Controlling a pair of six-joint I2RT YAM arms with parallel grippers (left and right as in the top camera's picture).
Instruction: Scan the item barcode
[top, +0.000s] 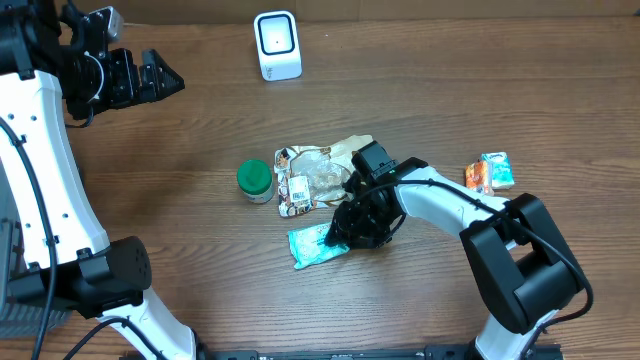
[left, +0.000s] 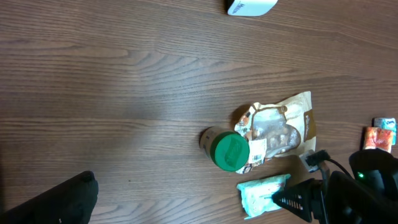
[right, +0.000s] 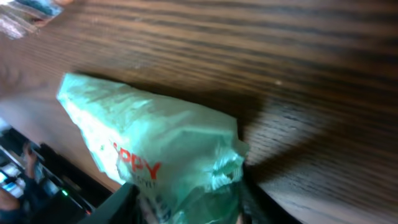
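The right jaws are down on the brown wooden worktop (top: 210, 130), set around one crimped end of the mint-green crinkled plastic packet (top: 312, 246). In the right wrist view that end fills the gap, with a dark finger (right: 111, 206) against each side of it. The jaws stand partly closed, but I cannot tell whether they are pinching the packet or only bracketing it. The rest of the packet (right: 149, 143) stretches away from the jaws and lies flat on the wood, with red lettering on its face.

Just beside the right jaws, touching or nearly touching the arm behind them, lies the tan and clear snack pouch (top: 318, 172). The small jar with a green lid (top: 255, 180) stands at the pouch's far edge. Behind the right jaws, past the arm's elbow, sit two small orange and teal sachets (top: 490, 172).

The left jaws are wide open and hold nothing, raised well apart from every item. One dark finger (left: 59, 200) shows at the lower corner of the left wrist view. The white box-shaped barcode scanner (top: 277, 45) stands well away from both pairs of jaws, with the snack pouch between it and the packet (left: 261, 194).
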